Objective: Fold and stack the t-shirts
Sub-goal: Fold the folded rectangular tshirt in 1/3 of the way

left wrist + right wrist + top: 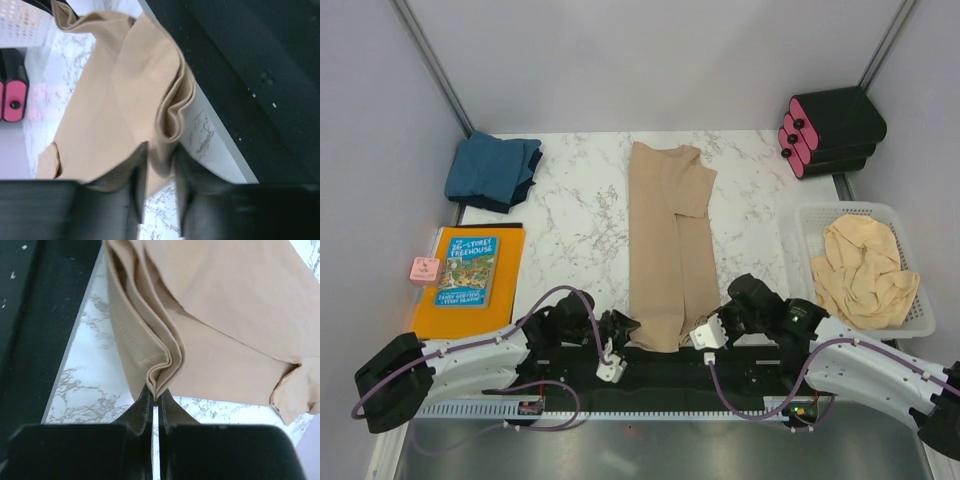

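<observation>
Up front, right tool point(155, 396) pinches tan t-shirt point(665, 230), left tool point(160, 154) perhaps

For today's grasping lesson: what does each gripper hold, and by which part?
The right gripper pinches the tan t-shirt by its near hem corner. The left gripper straddles the other hem corner; whether it holds cannot be told.

Shirt point(110, 100): tan, lay from 12 to 7 o'clock, its edge bunched in folds.
Gripper point(160, 149): stood at 6 o'clock, jaws apart, the shirt's fold between them.
Basket point(25, 20): white, at 11 o'clock.
Drawers point(12, 95): pink-fronted, at 9 o'clock.
</observation>
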You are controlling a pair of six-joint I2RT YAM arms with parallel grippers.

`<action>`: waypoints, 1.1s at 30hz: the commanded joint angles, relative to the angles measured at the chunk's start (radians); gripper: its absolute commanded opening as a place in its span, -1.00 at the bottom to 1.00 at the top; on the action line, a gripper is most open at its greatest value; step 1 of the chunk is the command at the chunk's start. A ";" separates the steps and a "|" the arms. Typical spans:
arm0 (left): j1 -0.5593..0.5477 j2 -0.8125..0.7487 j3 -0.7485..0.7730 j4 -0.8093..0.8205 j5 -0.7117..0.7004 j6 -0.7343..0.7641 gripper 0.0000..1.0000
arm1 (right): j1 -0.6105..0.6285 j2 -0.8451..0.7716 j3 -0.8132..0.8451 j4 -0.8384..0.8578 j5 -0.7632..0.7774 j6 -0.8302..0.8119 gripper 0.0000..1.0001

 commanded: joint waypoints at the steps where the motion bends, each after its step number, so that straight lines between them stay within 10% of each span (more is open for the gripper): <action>1: -0.001 0.071 0.082 0.053 -0.051 -0.085 -0.15 | 0.004 0.066 0.080 0.100 0.016 0.072 -1.00; 5: 0.002 0.150 0.140 0.116 -0.080 -0.156 -0.15 | 0.008 0.126 0.107 0.137 0.016 0.098 -1.00; 16: 0.043 0.220 0.217 0.147 -0.092 -0.232 -0.94 | 0.001 0.197 0.131 0.181 0.053 0.108 -1.00; 33: 0.138 0.292 0.272 0.174 -0.114 -0.321 -0.96 | -0.097 0.352 0.235 0.275 0.168 0.196 -1.00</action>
